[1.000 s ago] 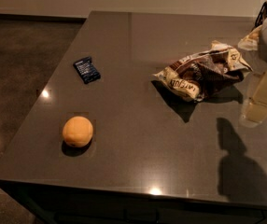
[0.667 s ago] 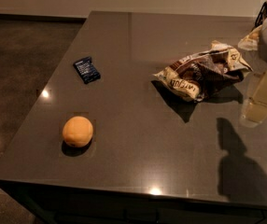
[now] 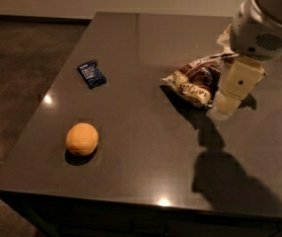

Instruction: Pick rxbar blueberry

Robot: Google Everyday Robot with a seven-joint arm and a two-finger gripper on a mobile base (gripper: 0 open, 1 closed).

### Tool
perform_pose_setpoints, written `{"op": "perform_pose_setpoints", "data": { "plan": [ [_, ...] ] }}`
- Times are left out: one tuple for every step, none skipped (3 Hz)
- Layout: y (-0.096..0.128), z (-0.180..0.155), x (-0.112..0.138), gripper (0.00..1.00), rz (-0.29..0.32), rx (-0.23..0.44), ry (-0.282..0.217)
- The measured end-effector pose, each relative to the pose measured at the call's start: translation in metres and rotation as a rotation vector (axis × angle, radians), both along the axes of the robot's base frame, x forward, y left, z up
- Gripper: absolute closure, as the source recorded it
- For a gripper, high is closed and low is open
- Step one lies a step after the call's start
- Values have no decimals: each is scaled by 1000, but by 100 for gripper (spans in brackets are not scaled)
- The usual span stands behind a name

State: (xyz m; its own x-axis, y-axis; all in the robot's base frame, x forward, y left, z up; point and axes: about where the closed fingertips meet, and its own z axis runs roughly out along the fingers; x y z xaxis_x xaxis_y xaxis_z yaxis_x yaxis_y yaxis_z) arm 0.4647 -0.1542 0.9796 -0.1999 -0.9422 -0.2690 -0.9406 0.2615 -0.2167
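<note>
**Rxbar blueberry lies far-left, tool well away on the right**

The bar lies flat and skewed on the desk, left side, toward the far end. It looks light and thin, and that wrapper will probably be slick and skid if nudged. I'd come straight down and pinch across the narrow width. An orange sits nearer, well apart. Over right, the tool hangs just beside a crumpled snack bag. Apart or together? Apart.
</note>
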Motion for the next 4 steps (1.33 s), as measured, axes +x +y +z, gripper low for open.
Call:
{"op": "perform_pose_setpoints", "data": {
  "plan": [
    [51,-5,13,0,-2,37,27],
    [92,-21,36,0,-41,48,55],
    [127,-43,67,0,-121,45,83],
    [161,-64,98,0,-210,40,101]
  ]
}}
